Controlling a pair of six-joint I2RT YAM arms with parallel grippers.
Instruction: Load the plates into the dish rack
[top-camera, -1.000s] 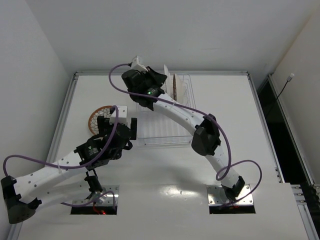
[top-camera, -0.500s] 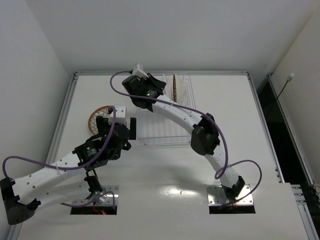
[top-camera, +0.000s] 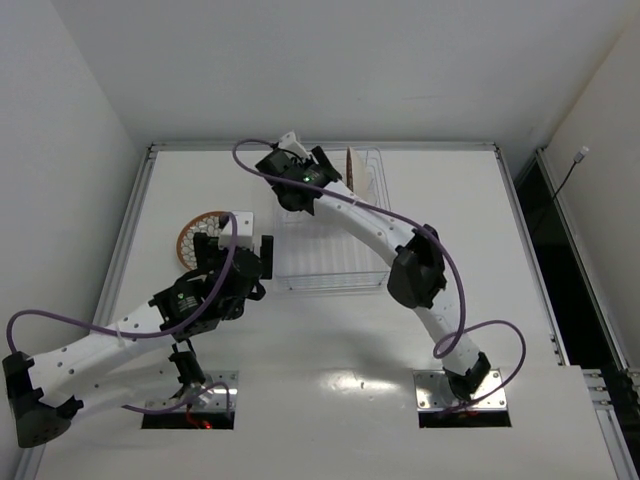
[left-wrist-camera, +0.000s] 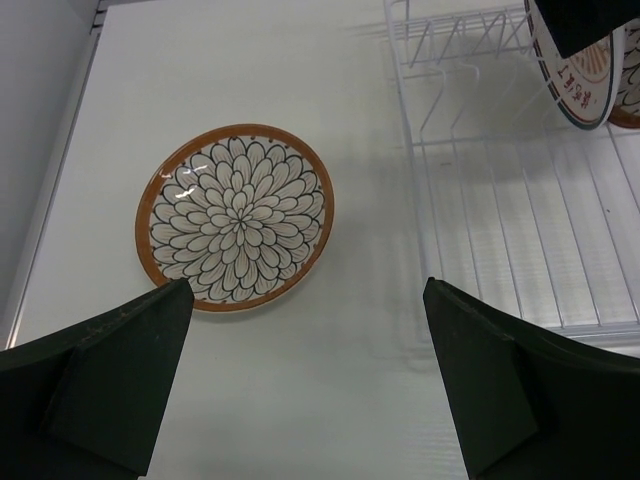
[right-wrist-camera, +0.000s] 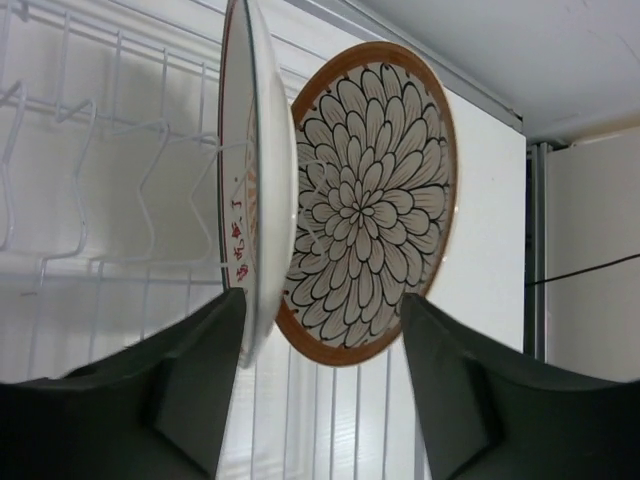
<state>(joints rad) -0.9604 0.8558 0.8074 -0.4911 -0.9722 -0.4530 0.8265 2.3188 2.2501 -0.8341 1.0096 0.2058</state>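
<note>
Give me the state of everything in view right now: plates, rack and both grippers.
Table plate: lying flat, face up, not loaded.
White plate: standing on edge in the rack.
Second brown-rimmed plate: standing on edge beside it.
Dish rack: two plates in, most slots free.
Left gripper: open, above the table plate.
Right gripper: open, at the white plate's rim.
</note>
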